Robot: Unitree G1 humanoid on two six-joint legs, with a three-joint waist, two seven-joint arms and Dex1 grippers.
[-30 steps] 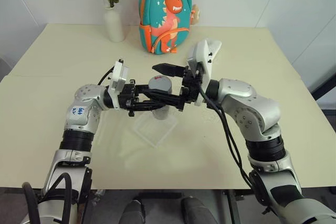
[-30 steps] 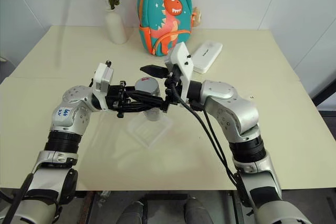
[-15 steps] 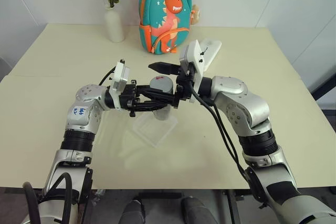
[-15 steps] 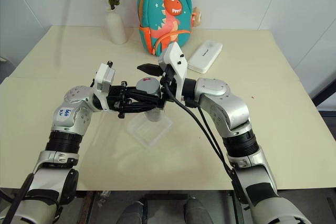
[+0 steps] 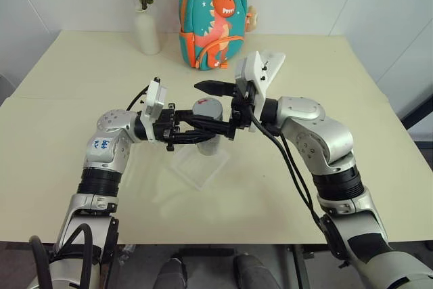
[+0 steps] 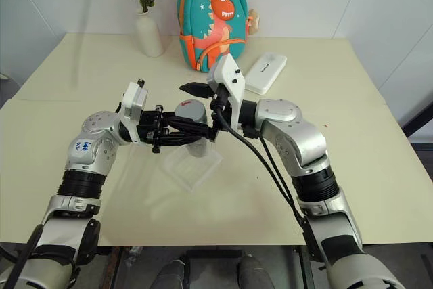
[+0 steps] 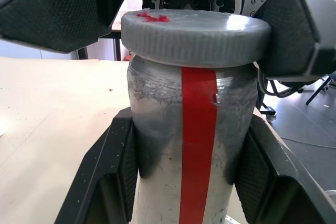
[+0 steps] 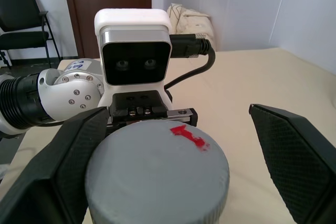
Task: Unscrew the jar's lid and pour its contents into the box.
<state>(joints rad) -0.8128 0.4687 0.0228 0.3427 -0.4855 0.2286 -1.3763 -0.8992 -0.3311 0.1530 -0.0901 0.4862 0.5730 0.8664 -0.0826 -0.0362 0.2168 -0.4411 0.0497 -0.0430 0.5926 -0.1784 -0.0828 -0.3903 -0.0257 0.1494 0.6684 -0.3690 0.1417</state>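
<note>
My left gripper (image 5: 207, 131) is shut on the jar (image 7: 197, 145), a silvery cylinder with a red stripe, and holds it upright just above the clear box (image 5: 199, 165) on the table. The grey lid (image 5: 206, 107) with a red mark sits on the jar. My right gripper (image 5: 218, 109) is open, level with the lid, one black finger (image 8: 52, 166) on each side of it; the lid (image 8: 157, 169) lies between them with a gap on one side. The contents are hidden inside the jar.
At the back of the table stand a white vase with flowers (image 5: 147, 32) and a teal dinosaur backpack (image 5: 211, 18). A white oblong case (image 6: 265, 72) lies behind my right arm. Bare tabletop (image 5: 61, 140) stretches to both sides.
My right forearm and elbow have swung slightly inward, while its open gripper stays around the lid. The left gripper and the jar have not moved.
</note>
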